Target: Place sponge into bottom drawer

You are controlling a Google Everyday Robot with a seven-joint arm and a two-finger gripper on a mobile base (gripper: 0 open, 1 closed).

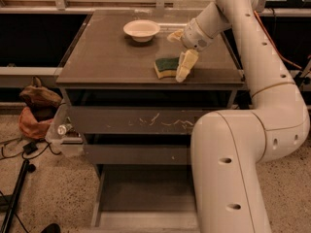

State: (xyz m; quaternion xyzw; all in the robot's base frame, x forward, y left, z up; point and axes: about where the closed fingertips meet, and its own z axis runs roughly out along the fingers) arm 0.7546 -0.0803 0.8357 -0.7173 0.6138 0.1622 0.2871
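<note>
The sponge (166, 67), yellow with a dark green top, lies flat on the cabinet top (107, 57) near its front edge. My gripper (180, 50) hangs over the cabinet top just right of the sponge. It is open. One finger (186, 65) touches or nearly touches the sponge's right side. The other finger (175, 35) points left, behind the sponge. The bottom drawer (146, 193) is pulled out below, and its flat floor shows bare.
A round white bowl (141, 29) stands at the back of the cabinet top. The scratched top drawer (136, 120) and the plain middle drawer (136, 154) are shut. My arm's large white link (228, 169) covers the cabinet's right front. A brown bag (38, 106) and cables lie on the floor at left.
</note>
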